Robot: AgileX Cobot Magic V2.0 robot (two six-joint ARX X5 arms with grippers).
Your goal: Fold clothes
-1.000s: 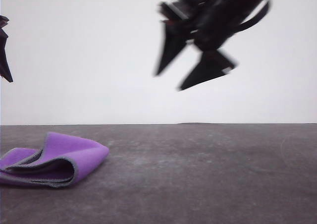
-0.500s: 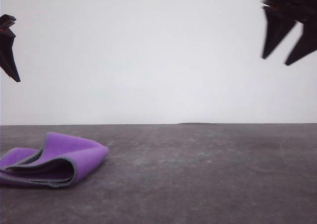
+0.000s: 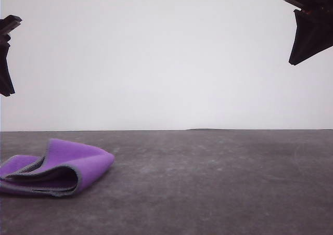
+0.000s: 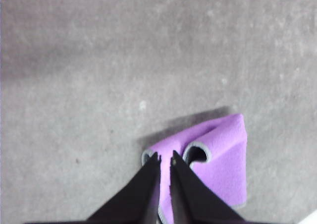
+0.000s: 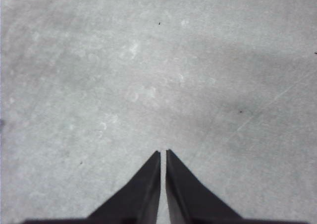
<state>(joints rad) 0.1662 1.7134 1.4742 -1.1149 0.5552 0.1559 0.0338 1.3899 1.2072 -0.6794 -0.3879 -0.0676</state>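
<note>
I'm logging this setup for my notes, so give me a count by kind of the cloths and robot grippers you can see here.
Purple cloth, folded over, on the grey table: 1
Grippers, both raised above the table, fingers nearly together, holding nothing: 2, left gripper and right gripper
Total: 3

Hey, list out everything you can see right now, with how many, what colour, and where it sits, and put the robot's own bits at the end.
Folded purple cloth with light grey stitched edging: one, bright purple outside, dark inside the fold, lying on the table at the front left.
Grey tabletop: one, mottled dark grey, across the lower part of the front view.
White back wall: one, plain white, behind the table.
Left gripper: one, black, raised above the cloth at the left edge, fingers nearly together, holding nothing.
Right gripper: one, black, raised at the upper right over bare table, fingers nearly together, holding nothing.
</note>
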